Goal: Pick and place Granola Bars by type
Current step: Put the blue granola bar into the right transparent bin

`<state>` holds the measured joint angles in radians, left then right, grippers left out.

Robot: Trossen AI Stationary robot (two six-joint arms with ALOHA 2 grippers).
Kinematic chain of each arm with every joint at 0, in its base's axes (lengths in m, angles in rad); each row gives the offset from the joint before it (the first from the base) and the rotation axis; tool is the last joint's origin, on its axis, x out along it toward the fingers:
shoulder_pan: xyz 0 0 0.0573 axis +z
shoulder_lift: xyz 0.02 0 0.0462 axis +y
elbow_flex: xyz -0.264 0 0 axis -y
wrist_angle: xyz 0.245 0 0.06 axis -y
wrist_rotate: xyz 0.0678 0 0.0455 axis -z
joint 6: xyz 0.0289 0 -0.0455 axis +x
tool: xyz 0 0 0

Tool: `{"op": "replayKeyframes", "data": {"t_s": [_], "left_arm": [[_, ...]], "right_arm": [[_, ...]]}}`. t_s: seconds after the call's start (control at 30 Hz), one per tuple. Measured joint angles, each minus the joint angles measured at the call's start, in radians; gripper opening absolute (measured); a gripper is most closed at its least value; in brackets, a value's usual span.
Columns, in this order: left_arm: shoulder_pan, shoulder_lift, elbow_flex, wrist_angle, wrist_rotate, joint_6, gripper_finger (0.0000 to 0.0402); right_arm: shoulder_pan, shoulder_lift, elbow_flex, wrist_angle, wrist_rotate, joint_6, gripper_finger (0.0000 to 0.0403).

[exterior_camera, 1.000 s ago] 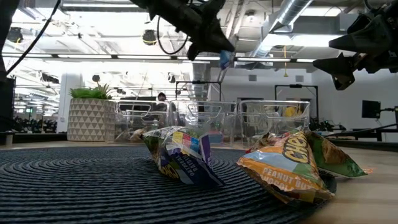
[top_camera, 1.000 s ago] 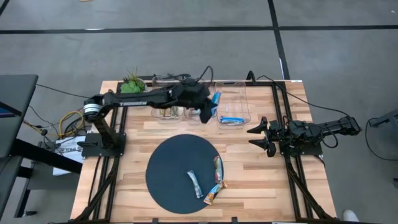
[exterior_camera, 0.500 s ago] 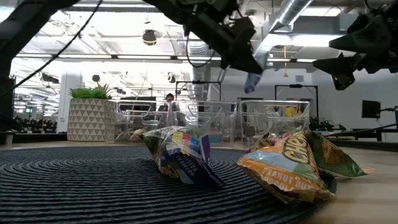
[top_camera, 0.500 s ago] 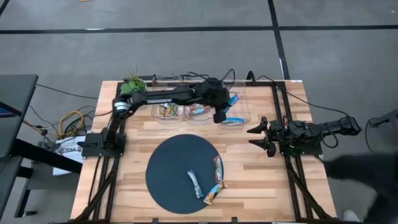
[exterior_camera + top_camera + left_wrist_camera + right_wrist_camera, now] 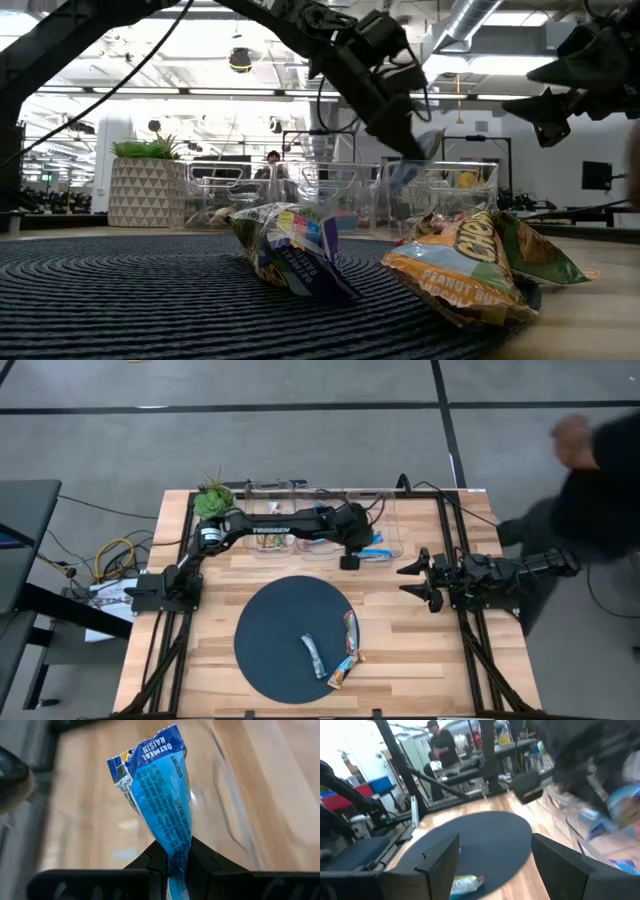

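Left gripper (image 5: 172, 865) jaws pinch blue foil-wrapped oatmeal raisin granola bar (image 5: 159, 795) over clear plastic bin (image 5: 376, 542), upper centre, likely for sorting; right gripper (image 5: 412, 581) jaws wide, idle.

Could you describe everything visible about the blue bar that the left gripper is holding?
The blue bar is a slim, crinkled, glossy foil packet, blue with white print reading "oatmeal raisin" and a yellow patch near its crimped end. The left gripper is shut on its lower end, so it sticks out past the fingers. It hangs over the rightmost clear bin at the table's far side.
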<state>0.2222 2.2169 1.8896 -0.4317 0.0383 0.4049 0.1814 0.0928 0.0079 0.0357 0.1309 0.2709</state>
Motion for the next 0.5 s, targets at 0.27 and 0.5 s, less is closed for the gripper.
{"op": "replayKeyframes", "data": {"t_s": [0.27, 0.5], "left_arm": [[0.001, -0.002, -0.015, -0.003, -0.001, -0.057, 0.0034], [0.001, -0.002, -0.015, -0.033, 0.001, -0.111, 0.0039]], "right_arm": [[0.0, 0.005, 0.0, 0.0, 0.001, 0.0, 0.0244], [0.0, 0.005, 0.0, 0.0, 0.001, 0.0, 0.0244]]}}
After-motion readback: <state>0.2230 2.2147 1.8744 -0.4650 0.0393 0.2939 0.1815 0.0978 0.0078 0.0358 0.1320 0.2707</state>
